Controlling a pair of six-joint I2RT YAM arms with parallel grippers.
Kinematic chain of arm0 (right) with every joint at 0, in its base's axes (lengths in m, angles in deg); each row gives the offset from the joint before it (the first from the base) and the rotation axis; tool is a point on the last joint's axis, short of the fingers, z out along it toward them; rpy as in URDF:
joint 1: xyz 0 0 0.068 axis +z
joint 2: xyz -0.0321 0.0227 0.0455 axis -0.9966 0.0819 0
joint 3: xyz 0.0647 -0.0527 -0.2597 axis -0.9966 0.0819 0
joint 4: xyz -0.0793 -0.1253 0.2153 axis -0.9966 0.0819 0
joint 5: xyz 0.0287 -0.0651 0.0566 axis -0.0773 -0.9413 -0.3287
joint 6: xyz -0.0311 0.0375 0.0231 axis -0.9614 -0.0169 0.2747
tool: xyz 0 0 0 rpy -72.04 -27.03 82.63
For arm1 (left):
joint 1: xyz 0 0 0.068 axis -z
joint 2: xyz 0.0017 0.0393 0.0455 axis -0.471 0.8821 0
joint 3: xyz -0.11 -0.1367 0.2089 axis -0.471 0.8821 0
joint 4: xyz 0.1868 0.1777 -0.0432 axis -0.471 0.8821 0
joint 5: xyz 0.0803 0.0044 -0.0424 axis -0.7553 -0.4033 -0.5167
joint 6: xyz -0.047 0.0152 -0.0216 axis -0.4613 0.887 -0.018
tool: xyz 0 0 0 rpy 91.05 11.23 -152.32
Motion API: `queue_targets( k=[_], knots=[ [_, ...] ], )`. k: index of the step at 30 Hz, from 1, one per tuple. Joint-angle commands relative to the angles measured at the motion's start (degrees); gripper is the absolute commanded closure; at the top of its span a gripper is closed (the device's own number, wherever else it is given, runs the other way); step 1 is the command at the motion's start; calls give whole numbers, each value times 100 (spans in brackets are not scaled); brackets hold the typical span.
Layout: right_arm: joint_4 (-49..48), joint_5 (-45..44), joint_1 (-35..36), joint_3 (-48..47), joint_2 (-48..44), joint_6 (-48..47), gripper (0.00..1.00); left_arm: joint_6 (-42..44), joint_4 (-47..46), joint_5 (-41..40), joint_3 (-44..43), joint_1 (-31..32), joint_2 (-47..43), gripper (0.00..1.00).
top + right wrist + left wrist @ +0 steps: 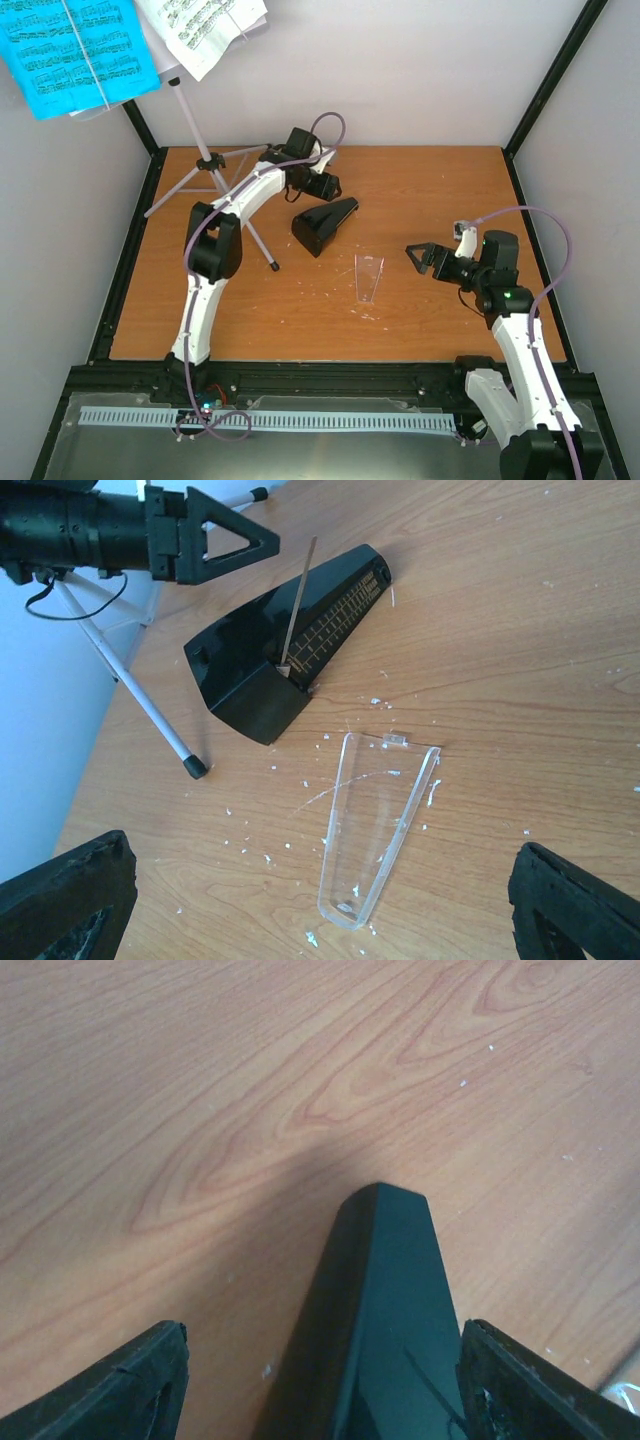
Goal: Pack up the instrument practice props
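Metronome (325,225) lies on its side mid-desk, with its clear cover (367,277) flat and apart, toward the near edge. Left pincer (327,188) is spread, not yet around the metronome. Right pincer (418,258) is wide and empty, toward the right edge.

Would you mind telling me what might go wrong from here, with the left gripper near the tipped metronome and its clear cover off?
1. The metronome lies on its side, pendulum rod exposed; the left gripper, not yet around its tapered end, may slip or bend the rod.
2. The clear cover lies among white chips; the open right gripper might crack it.
3. The left arm crosses the music stand's legs and could topple it.
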Motion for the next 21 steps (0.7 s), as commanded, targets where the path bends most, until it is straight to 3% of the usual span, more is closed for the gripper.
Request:
queue_targets(
  k=[1, 6, 16, 21],
  knots=[
    [-172, 53, -8, 123, 25, 11, 0, 478, 488, 55, -946, 100, 623, 25],
    [-192, 18, -11, 97, 185, 1, 0, 668, 659, -88, -1546, 247, 1177, 22],
    [-202, 21, -13, 149, 206, 90, 0, 973, 543, -50, -1517, 445, 1234, 13],
    [-133, 3, -9, 223, 73, 78, 0, 1236, 581, -421, -1540, 641, 1298, 9]
  ],
)
